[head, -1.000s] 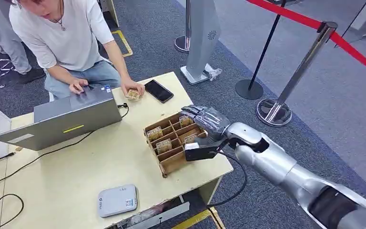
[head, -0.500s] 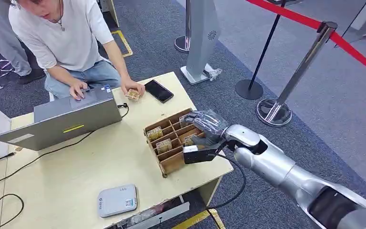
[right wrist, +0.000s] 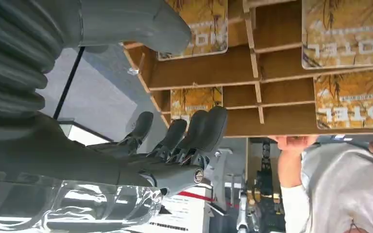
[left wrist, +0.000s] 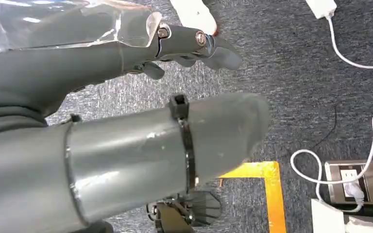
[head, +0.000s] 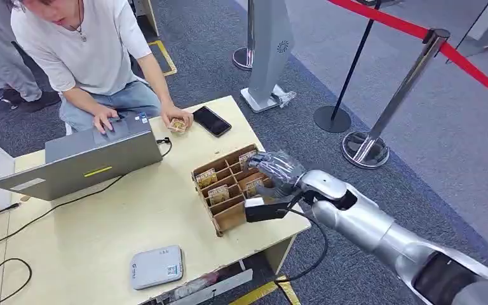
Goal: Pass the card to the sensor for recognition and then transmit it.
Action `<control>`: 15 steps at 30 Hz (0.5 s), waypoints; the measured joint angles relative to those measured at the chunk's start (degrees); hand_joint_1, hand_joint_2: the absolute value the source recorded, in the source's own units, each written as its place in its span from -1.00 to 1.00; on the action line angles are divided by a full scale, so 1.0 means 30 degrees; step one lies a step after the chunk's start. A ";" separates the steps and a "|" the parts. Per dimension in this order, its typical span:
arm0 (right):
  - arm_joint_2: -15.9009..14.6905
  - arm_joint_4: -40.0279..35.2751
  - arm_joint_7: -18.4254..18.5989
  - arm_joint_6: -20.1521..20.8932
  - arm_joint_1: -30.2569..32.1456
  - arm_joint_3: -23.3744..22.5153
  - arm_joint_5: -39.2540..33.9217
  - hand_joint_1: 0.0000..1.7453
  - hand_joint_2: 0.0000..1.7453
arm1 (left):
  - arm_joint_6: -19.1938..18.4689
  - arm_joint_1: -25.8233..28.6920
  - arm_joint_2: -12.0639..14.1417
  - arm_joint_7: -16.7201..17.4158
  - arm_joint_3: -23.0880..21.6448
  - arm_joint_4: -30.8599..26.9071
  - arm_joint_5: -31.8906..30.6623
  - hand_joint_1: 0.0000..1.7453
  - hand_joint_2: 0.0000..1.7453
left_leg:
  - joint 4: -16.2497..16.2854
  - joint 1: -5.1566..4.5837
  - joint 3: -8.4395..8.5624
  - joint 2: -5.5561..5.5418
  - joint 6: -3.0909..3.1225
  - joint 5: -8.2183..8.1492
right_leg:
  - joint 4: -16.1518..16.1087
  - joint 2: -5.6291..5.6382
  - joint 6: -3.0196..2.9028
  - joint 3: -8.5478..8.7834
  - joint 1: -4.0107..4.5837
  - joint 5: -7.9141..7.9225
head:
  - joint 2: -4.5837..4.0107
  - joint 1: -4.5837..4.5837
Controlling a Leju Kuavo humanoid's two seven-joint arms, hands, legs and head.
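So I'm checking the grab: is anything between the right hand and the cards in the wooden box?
Nothing visible. The right hand hovers over the divided box, fingers apart, and the cards stand uncovered in their slots.

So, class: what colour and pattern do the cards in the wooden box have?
The cards are golden-yellow with dark branch-like markings and pale lettering, clearest in the right wrist view.

A pale wooden bench [head: 101, 222] is filling the lower left, carrying a grey laptop [head: 86, 159], a black phone [head: 211, 121], a divided cardboard box [head: 229, 187] and a small grey reader [head: 157, 267] near the bottom edge.
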 joint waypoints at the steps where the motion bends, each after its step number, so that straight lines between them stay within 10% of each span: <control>1: 0.0000 0.0000 0.0000 0.0000 0.0048 0.0000 0.0014 -0.14 1.00 | 0.0000 -0.0003 0.0000 0.0022 0.0000 0.0000 -0.0036 -1.00 -1.00 | 0.0000 -0.0001 0.0001 0.0000 0.0000 0.0000 | 0.0000 0.0001 0.0000 0.0000 0.0000 0.0000 | 0.0000 0.0000; 15: 0.0007 -0.0153 0.0284 -0.0058 0.0625 -0.0015 0.0073 -0.10 1.00 | 0.0000 -0.0048 0.0000 0.0219 -0.0015 0.0000 -0.0248 -1.00 -1.00 | 0.0000 0.0000 0.0001 0.0001 0.0000 0.0000 | 0.0000 0.0001 0.0000 -0.0001 0.0000 0.0000 | 0.0000 0.0000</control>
